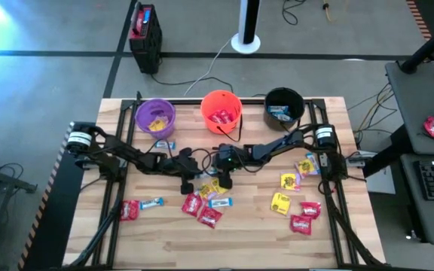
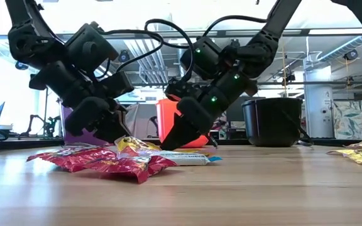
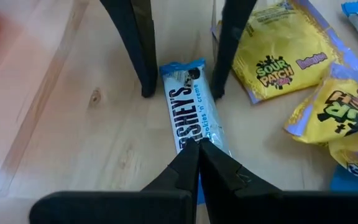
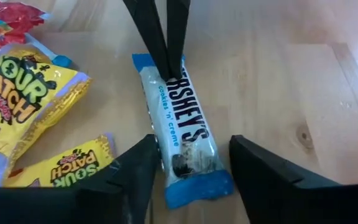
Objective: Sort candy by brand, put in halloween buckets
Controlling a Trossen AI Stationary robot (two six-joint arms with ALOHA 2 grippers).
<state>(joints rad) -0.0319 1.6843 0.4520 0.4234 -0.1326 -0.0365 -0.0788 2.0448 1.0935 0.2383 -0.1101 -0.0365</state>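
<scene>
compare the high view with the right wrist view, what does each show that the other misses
Only the high view shows the three buckets, purple, orange and black, each with candy inside, plus candy scattered across the table.

Only the right wrist view shows the blue-and-white candy bar lying flat between the right claw's open fingers, with the left claw's shut tips pressing on its far end.

Both show the two claws meeting mid-table beside yellow candy packets.

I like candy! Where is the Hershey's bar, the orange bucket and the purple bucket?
Hershey's bar [image 4: 185, 127]: right wrist view, middle of its wrapper.
Orange bucket [image 1: 209, 119]: high view, left outer wall.
Purple bucket [image 1: 143, 119]: high view, left part of its rim.
</scene>
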